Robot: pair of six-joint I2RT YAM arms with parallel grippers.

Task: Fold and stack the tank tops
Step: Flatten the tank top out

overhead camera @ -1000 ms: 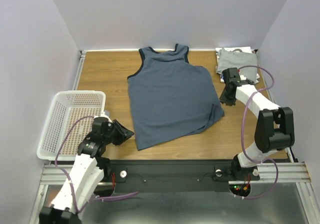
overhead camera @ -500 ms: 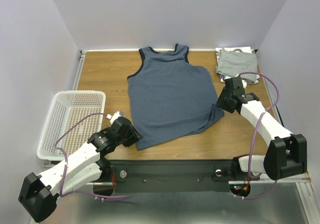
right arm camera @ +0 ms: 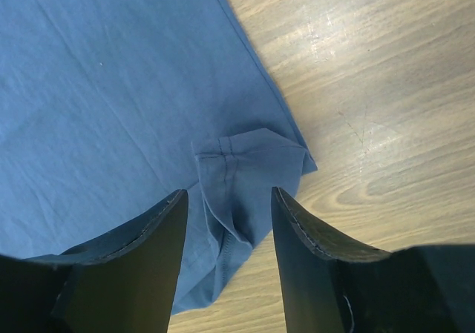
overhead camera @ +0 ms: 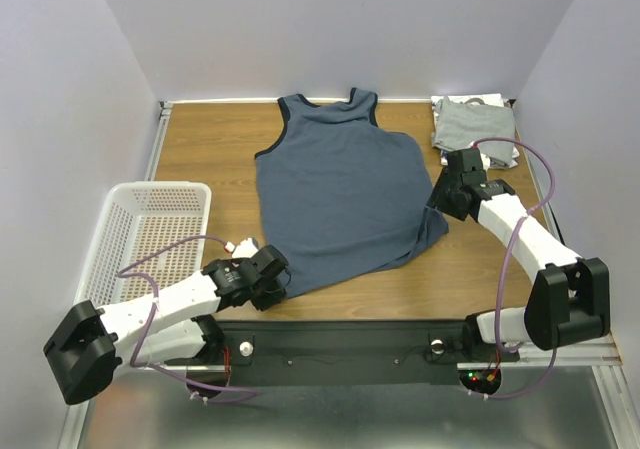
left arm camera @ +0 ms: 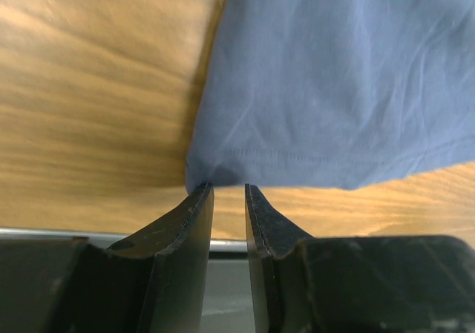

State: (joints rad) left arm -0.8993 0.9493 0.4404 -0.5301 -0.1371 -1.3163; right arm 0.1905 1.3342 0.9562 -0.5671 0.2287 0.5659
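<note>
A slate-blue tank top (overhead camera: 340, 194) with navy trim lies spread flat on the wooden table, neck at the back. My left gripper (overhead camera: 275, 275) lies low at its near-left hem corner. In the left wrist view the jaws (left arm camera: 226, 190) stand a narrow gap apart with only wood between them, and the hem corner (left arm camera: 200, 171) touches the left fingertip. My right gripper (overhead camera: 441, 200) is open over the right hem corner. In the right wrist view its jaws (right arm camera: 228, 199) straddle a folded-over flap of hem (right arm camera: 249, 166). A folded light grey tank top (overhead camera: 472, 121) lies at the back right.
A white mesh basket (overhead camera: 112, 231) stands at the left table edge, just behind my left arm. The metal rail (overhead camera: 350, 337) runs along the near edge, close in front of the left gripper. Walls close in the back and both sides.
My left arm has swung out low to the right, up to the tank top's near-left hem corner. My right gripper has risen, staying near the right hem corner.
</note>
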